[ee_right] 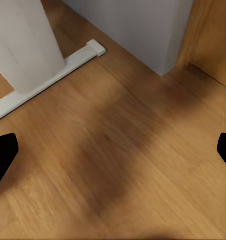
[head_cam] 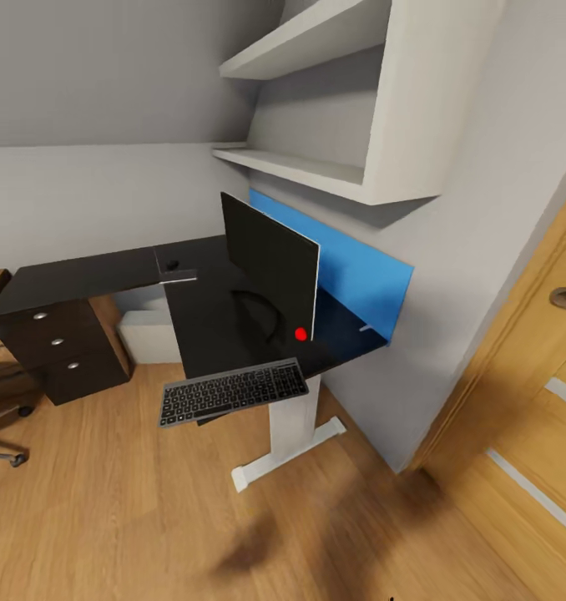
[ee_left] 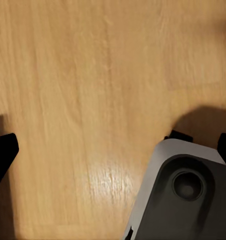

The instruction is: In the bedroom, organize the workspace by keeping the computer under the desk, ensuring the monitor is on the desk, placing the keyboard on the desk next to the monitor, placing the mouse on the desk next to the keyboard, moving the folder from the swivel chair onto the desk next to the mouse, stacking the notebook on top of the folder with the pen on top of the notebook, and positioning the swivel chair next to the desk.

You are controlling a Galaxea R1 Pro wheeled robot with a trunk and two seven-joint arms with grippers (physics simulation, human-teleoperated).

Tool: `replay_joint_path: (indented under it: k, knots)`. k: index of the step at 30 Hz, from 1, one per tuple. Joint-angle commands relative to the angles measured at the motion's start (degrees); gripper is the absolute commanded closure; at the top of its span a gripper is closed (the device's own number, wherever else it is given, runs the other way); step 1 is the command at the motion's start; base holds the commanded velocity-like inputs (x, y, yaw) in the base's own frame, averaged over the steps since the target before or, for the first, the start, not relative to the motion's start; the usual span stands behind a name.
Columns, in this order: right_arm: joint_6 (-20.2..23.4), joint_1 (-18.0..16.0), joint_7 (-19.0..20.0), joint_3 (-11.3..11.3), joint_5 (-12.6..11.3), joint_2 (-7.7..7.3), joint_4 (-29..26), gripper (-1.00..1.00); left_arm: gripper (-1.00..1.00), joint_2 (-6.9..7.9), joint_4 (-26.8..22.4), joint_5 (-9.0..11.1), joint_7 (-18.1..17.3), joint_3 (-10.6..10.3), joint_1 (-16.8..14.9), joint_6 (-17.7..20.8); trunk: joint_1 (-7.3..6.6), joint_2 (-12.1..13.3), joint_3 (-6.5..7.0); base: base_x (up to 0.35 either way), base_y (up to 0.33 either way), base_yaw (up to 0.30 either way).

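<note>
The black L-shaped desk point(head_cam: 91, 271) stands on white legs against the wall. On it the monitor point(head_cam: 268, 265) stands upright, turned at an angle. The keyboard point(head_cam: 233, 391) lies at the desk's front edge and partly overhangs it. A small dark object, maybe the mouse point(head_cam: 173, 265), sits by a thin grey flat piece, maybe the notebook point(head_cam: 179, 275), at the desk's inner corner. The light grey computer point(head_cam: 145, 334) stands under the desk. Part of the swivel chair's base point(head_cam: 3, 417) shows at the far left. My left gripper point(ee_left: 113, 150) and right gripper point(ee_right: 113, 152) hang open over the wooden floor, holding nothing.
A black drawer unit point(head_cam: 53, 346) with silver knobs sits under the desk's left end. A blue wall panel point(head_cam: 362, 284) is behind the monitor, with white shelves point(head_cam: 316, 167) above. A wooden door point(head_cam: 525, 401) is at the right. The desk's white foot point(ee_right: 48, 75) lies close to my right gripper.
</note>
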Motion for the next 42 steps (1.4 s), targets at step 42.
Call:
replay_joint_path:
  k: [42]
  knots:
    - [0.03, -0.01, -4.79, 0.26, -0.37, 0.08, -0.5, -1.0, -1.0, -0.42, -0.45, 0.29, 0.61, -0.65, -0.02, -0.18, 0.0, -0.04, 0.54, 0.0, -0.026, 0.232]
